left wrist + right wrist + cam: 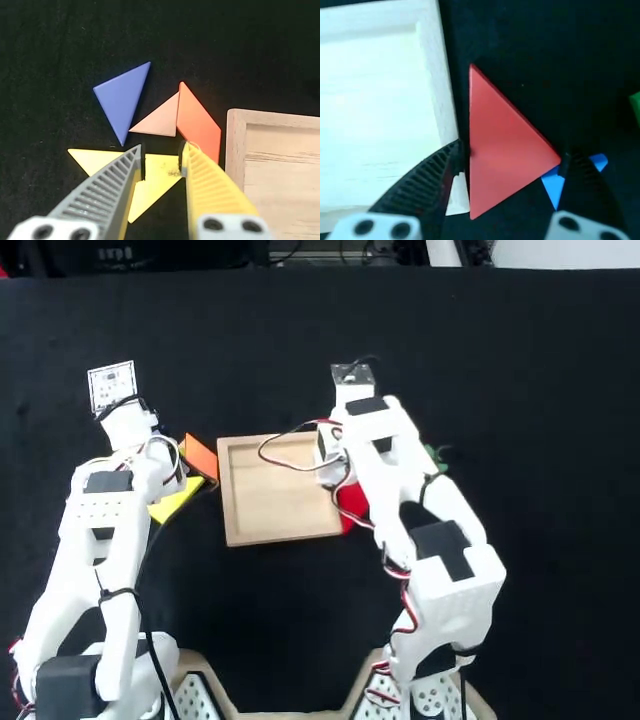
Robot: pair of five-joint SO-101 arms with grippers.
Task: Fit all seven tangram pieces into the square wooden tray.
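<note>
The square wooden tray [283,502] sits mid-table on black cloth, holding no pieces. Just off its left wall, the left gripper [162,150] hangs released, jaws apart over a yellow triangle [160,175], near a blue triangle [122,100], a peach triangle [160,122] and an orange parallelogram [199,122]. The right gripper [512,152], jaws spread, straddles a red triangle [500,150] lying just beside the tray's right wall.

Even light, faint shadows; tray [444,85] glares white in rt wrist view.
</note>
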